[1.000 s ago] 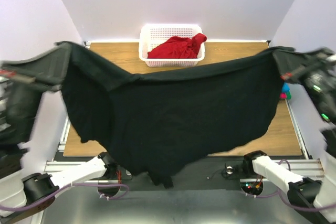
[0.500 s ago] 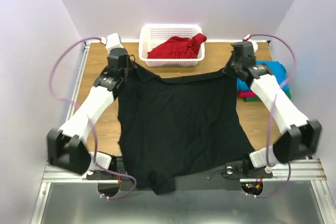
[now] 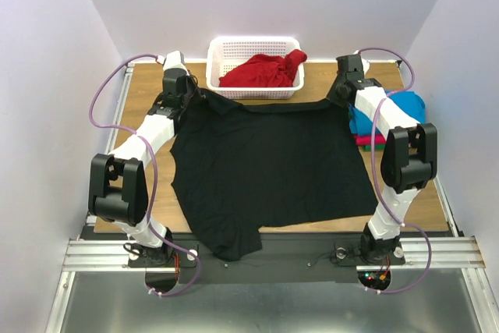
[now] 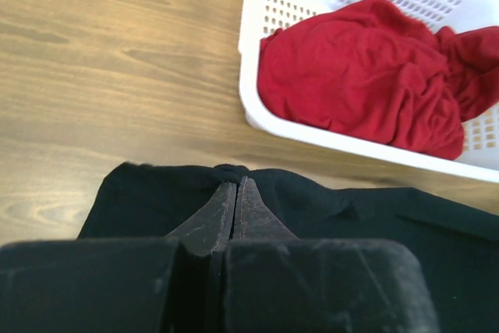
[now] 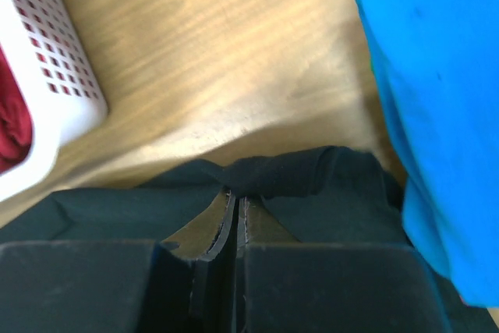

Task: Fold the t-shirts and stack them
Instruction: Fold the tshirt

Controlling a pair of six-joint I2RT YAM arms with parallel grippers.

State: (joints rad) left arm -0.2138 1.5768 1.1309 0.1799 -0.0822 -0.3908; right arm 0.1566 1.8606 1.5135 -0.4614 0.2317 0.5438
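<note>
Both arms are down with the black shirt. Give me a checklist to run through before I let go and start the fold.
1. Left gripper shut on the black t-shirt at its far edge: ok.
2. Right gripper shut on the same far edge: ok.
3. Shirt fully on the table: not ok; its near left corner hangs over the near edge.
4. Far edge apart from the basket: ok, bare wood shows between them.
5. Right corner apart from the turquoise folded shirt: cannot tell; the two meet in the right wrist view and the arm hides them from above.
</note>
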